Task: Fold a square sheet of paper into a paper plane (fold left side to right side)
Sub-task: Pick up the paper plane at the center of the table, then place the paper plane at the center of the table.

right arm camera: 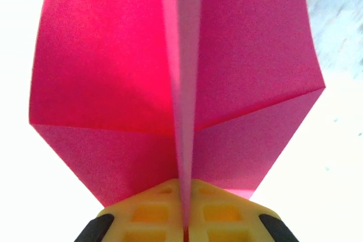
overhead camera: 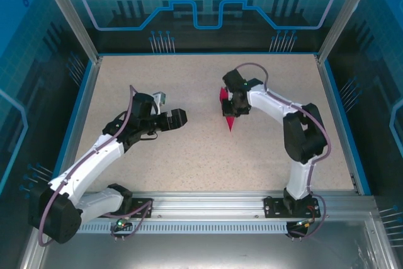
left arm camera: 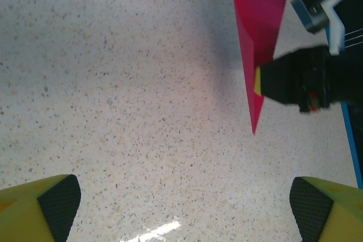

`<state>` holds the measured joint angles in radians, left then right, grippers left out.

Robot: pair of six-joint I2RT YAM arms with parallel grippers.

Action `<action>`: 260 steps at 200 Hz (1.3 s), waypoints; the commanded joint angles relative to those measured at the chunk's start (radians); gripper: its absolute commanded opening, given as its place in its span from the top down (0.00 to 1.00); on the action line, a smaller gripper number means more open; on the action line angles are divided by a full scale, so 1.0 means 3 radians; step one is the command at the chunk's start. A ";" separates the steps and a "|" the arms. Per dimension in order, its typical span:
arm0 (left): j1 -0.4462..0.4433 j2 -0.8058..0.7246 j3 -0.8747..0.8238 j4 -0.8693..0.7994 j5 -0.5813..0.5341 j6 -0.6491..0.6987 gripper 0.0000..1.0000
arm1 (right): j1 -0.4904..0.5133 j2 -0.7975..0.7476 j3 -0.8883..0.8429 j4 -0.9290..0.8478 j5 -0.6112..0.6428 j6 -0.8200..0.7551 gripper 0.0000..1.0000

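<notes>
Right now the right gripper point(overhead camera: 235, 106) is clamped on the narrow kite-shaped magenta-pink paper plane point(overhead camera: 230, 121). The plane sits right of centre over the speckled beige table point(overhead camera: 189, 162), with its sharp tip pointing toward the near edge.

In the right wrist view the yellow fingers point(right arm camera: 227, 216) pinch the centre crease, and the two wings splay left and right beyond them. The left gripper point(overhead camera: 179, 118) hovers left of the plane, well apart from it, jaws wide and holding nothing. In its own wrist view the black pads point(left arm camera: 59, 199) sit at the bottom corners with bare table between them.

My read is that the step in hand is sharpening the centre fold, and the task looks nearly done. To do this well:
- Pinch squarely on the crease line, not on one wing, or the layers will skew.
- Re-pinch along the crease toward the tip, since only a short stretch is under the fingers.
- Hold the paper low so the thin sheet doesn't twist.

I can't tell whether the tip touches the table. The risk is a wing buckling or the paper slipping if the grip drags sideways. The left gripper could pin the tip if needed.
</notes>
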<state>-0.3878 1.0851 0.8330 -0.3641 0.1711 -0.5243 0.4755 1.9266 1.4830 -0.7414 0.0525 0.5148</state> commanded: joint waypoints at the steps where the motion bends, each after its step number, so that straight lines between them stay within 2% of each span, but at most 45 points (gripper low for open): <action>1: 0.0025 -0.0129 0.0123 -0.0199 -0.0104 0.0257 0.01 | -0.0065 0.0412 0.0367 -0.0427 0.0223 0.0157 0.94; 56: 0.0025 -0.0232 0.0109 -0.0353 -0.0125 0.0352 0.01 | -0.0102 0.1088 0.1118 -0.0723 0.0228 -0.0013 0.94; 139: 0.0027 -0.0222 0.0203 -0.0518 -0.0318 0.0427 0.01 | -0.0078 0.1192 0.1110 -0.0730 0.0158 -0.0164 0.81; 174: 0.0029 -0.0208 0.0250 -0.0554 -0.0387 0.0398 0.01 | -0.0033 0.1020 0.1101 -0.0750 0.0209 -0.0202 0.78; 217: 0.0146 -0.0092 0.0334 -0.0583 -0.0363 0.0270 0.01 | 0.0025 0.0670 0.1039 -0.0922 0.0273 -0.0251 0.70; 260: 0.0400 -0.0180 0.0403 -0.0592 -0.0303 0.0168 0.01 | 0.0056 -0.0234 0.0657 -0.1113 0.0413 -0.0350 0.54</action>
<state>-0.3119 1.0534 0.9138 -0.5228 0.0750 -0.4465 0.4843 2.0365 1.7348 -0.9958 0.1326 0.4332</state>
